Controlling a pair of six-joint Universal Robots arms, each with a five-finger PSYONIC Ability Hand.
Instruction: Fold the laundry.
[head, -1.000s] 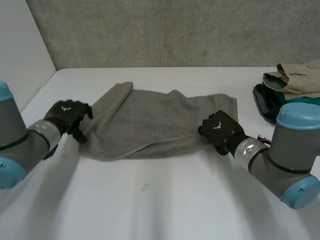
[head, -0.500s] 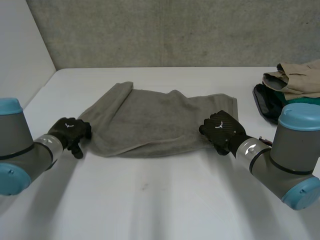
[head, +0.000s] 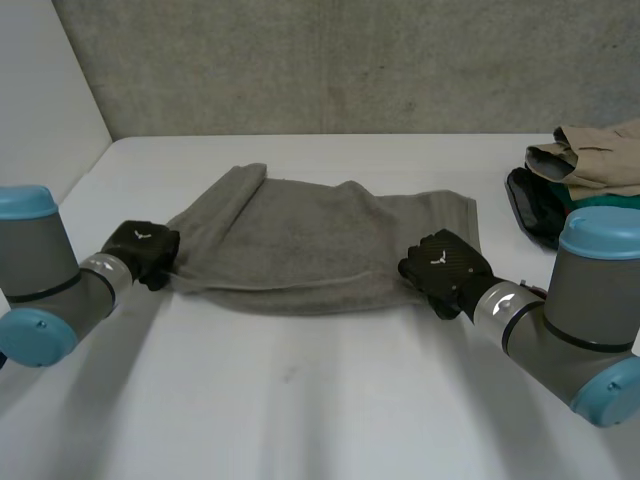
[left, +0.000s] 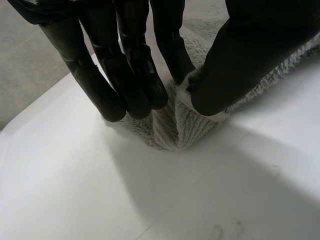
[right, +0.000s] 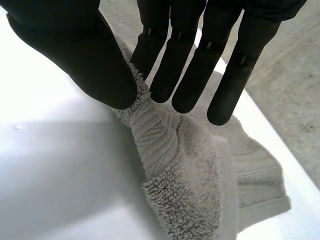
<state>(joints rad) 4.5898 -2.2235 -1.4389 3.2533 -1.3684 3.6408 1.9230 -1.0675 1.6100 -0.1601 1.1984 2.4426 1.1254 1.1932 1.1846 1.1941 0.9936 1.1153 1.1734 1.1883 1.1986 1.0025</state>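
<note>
- You have the grey towel lying rumpled on the white surface, with a rolled fold running along its far left side.
- Your left hand sits at the towel's near left corner. In the left wrist view its fingers and thumb are closed on that corner, pinching a raised ridge of the looped cloth between them.
- Your right hand sits at the towel's near right corner. In the right wrist view the thumb and fingers nip the ribbed edge of the cloth, and the rest of that corner bunches up below the fingertips.
- The towel stretches between the two hands, and its near edge runs from one pinched corner to the other.
- Well to the right of the towel, a heap of tan clothing rests on a dark green-and-black item.
- Beyond the towel's far edge stands a grey wall.
</note>
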